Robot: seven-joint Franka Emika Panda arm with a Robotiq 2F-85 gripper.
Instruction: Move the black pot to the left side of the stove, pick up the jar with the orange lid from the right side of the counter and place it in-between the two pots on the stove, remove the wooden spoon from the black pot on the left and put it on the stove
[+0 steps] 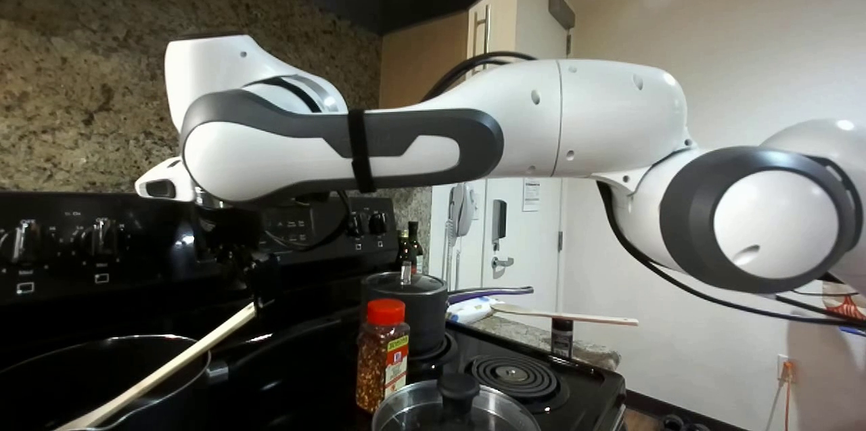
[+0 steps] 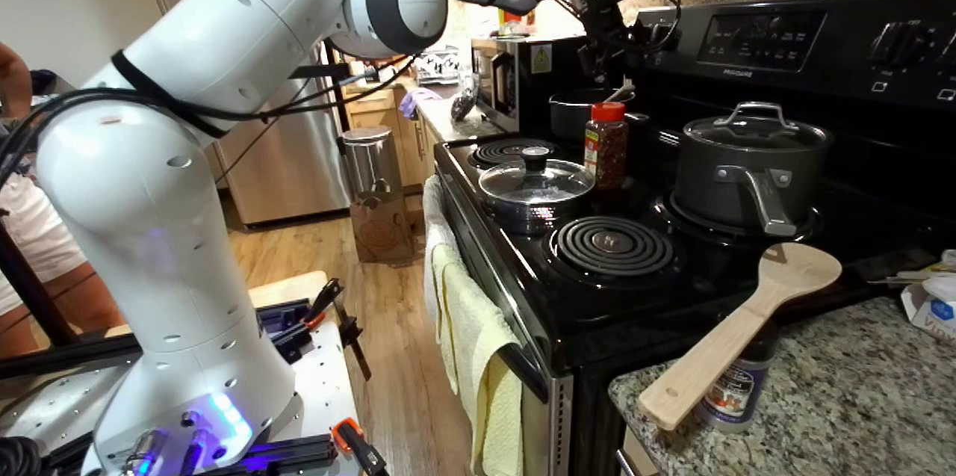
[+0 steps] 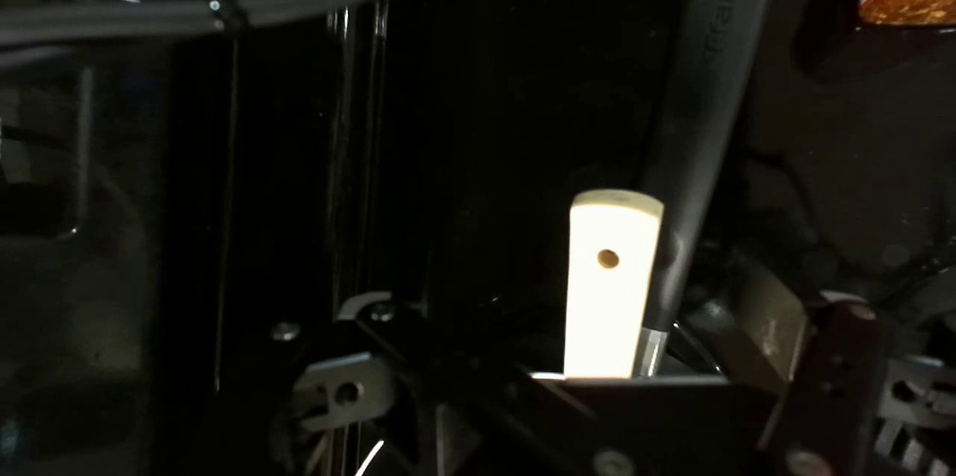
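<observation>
Jaws spread wide, gripping nothing, pincer (image 3: 624,319) hovers at the wooden spoon (image 1: 162,372), handle tilted up from black pot (image 2: 570,119) (prob. for easy grasp); orange-lidded jar (image 2: 606,151) stands btwn. it & grey pot (image 2: 736,188).

Stove (image 2: 620,311): glossy blk, smooth. Blk pot (image 2: 571,119): dk, w/ thin shiny metal rim (image 1: 159,337). Wooden spoon (image 1: 162,366) in it: pale, matt. Orange-lidded spice jar (image 2: 611,151): clear, shiny; lid (image 2: 608,111) smooth plastic-look; label (image 1: 397,363) paper-look. Grey saucepan (image 2: 713,184): matt metal body, shiny metal handle (image 2: 762,196), clear glass lid (image 2: 721,131). Low pan (image 2: 538,220): shiny metal, glossy glass lid (image 2: 511,183), dull blk knob (image 1: 459,394). Ctr (image 2: 859,379): smooth speckled granite. Yellow towel (image 2: 478,345): rough textured cloth. Fridge (image 2: 299,162): s/steel, satin sheen. Bag (image 2: 382,233): brown paper, matt. Panda arm (image 2: 157,252): glossy wht plastic-look, smooth.
</observation>
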